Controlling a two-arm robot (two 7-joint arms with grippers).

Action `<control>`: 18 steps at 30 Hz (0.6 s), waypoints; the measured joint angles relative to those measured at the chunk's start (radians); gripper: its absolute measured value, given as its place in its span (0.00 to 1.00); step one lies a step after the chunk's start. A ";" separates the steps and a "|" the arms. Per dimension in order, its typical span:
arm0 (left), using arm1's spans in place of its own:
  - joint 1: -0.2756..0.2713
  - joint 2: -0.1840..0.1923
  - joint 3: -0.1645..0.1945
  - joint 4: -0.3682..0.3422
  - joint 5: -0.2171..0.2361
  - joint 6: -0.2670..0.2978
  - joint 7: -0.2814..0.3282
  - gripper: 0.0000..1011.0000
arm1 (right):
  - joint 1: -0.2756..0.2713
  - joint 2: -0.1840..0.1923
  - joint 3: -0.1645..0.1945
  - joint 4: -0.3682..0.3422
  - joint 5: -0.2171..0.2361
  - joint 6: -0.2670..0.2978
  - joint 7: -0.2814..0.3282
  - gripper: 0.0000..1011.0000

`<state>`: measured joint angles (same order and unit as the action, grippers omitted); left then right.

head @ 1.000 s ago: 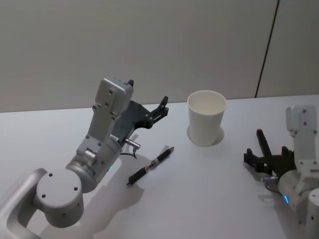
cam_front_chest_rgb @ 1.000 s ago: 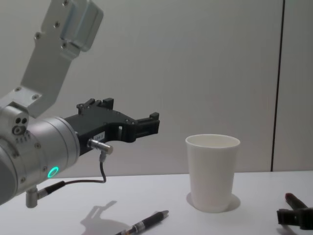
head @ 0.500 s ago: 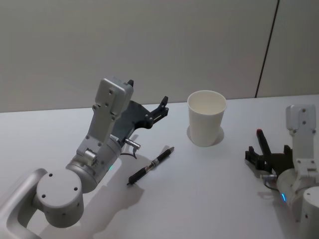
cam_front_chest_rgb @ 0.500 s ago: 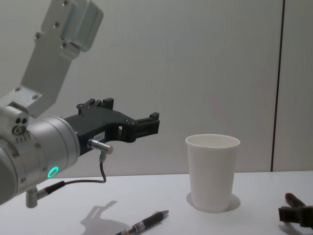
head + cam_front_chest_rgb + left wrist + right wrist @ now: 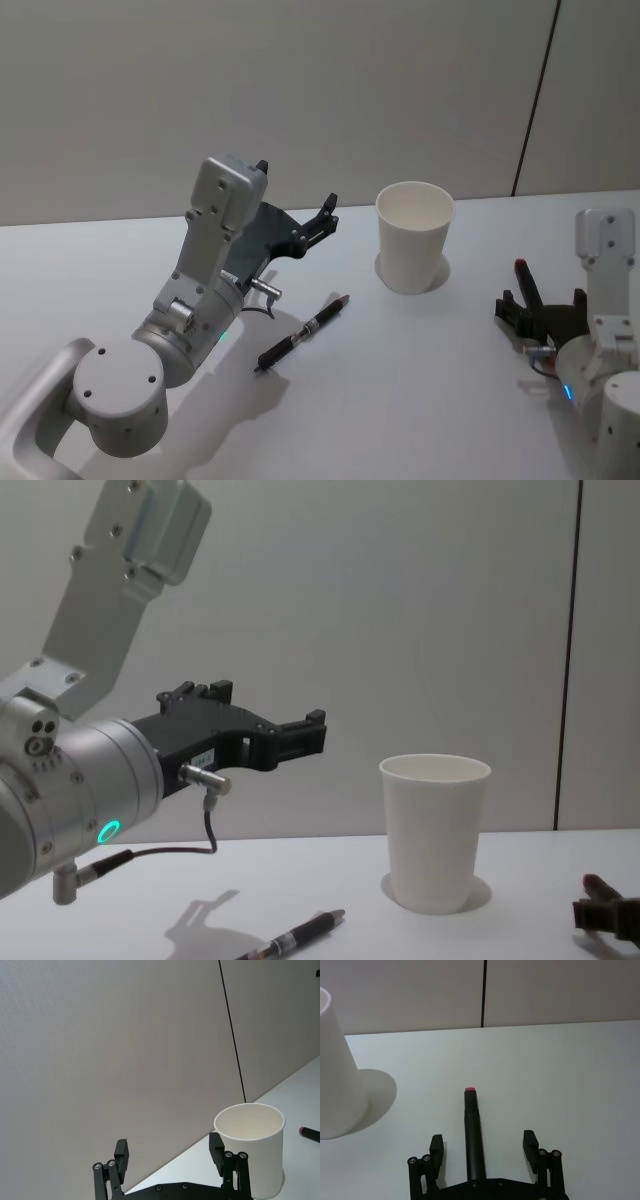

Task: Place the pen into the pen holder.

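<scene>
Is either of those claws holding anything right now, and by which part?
Nothing is held. The left gripper is open in the air; the right gripper is open too, its fingers either side of a red-tipped pen without touching it.

A plain white desk (image 5: 420,400) spreads across the lower part of the head view, matte and unmarked, with soft grey shadows on its surface toward 7 o'clock. Behind it, at 12 o'clock, rises a flat beige-grey wall (image 5: 300,90), meeting the desk's far edge in one straight line. A thin dark seam (image 5: 536,95) divides the wall into two panels; it comes down to the desk's far edge at about 2 o'clock from the desk's middle. Toward 3 o'clock on the desk lies a dark stick with a red tip (image 5: 523,278), flat on the surface, its red end pointing to 12 o'clock, toward the wall.
</scene>
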<state>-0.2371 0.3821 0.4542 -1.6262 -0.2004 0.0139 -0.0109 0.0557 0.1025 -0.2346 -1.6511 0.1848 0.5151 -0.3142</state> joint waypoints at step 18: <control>0.000 0.000 0.000 0.000 0.000 0.000 0.000 0.99 | 0.003 -0.005 0.002 0.006 -0.004 -0.004 -0.006 0.99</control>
<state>-0.2372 0.3821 0.4542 -1.6262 -0.2004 0.0139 -0.0109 0.0588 0.0974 -0.2323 -1.6451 0.1810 0.5116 -0.3198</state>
